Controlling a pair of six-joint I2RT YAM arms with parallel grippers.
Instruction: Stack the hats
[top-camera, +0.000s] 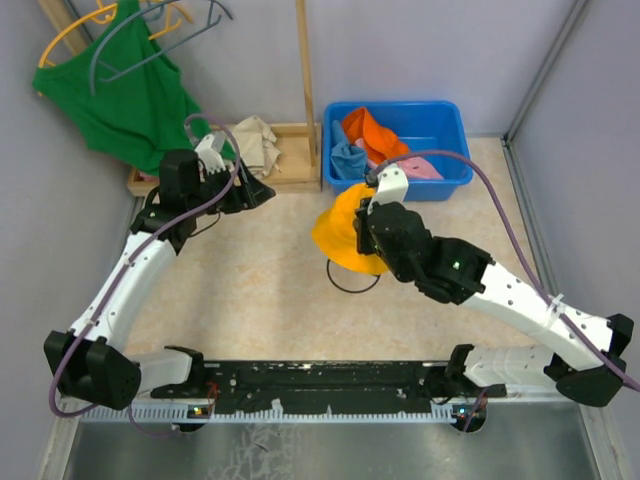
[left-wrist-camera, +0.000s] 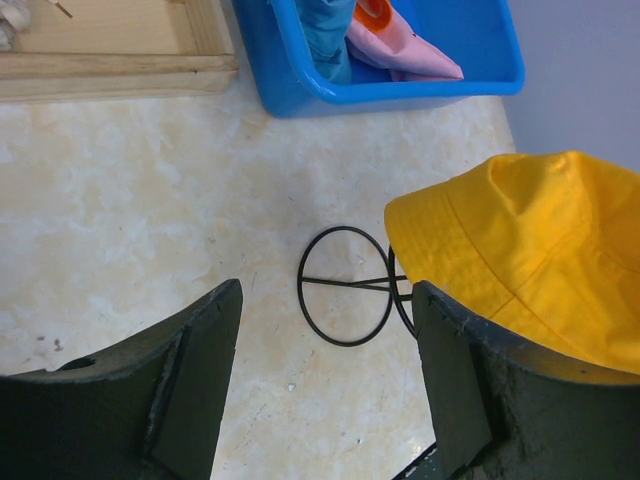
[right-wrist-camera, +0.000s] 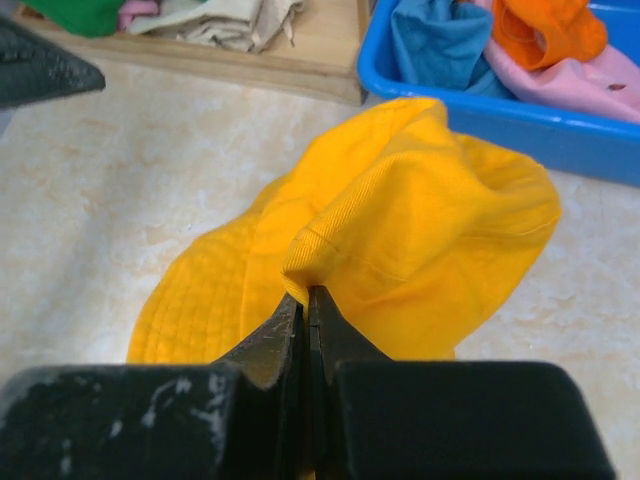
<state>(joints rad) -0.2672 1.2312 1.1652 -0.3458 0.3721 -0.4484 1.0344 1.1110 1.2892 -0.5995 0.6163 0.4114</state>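
At the middle of the tabletop (top-camera: 250, 290), just in front of the blue bin (top-camera: 450, 185), the yellow-orange hat (right-wrist-camera: 400, 220) hangs from the right claw (right-wrist-camera: 305, 305), lifted clear of the surface, with a black wire stand (left-wrist-camera: 350, 283) standing below and partly under its brim. The job looks barely begun: no hat sits on another yet, and this is the only one out of the bin. The bright orange hat (top-camera: 365, 130), the light blue hat (top-camera: 347, 160) and the pink hat (top-camera: 425, 168) lie bunched together inside the bin, so by my reckoning all three have to be fetched out and laid over the first once it is set down, probably on or by the stand. The right claw is pinched tight, its two fingers pressed together on a fold of the yellow-orange fabric near the crown seam. The left claw (top-camera: 260, 192) hovers to the left, near the wooden base at the back, with its jaws spread wide, holding nothing and touching nothing.
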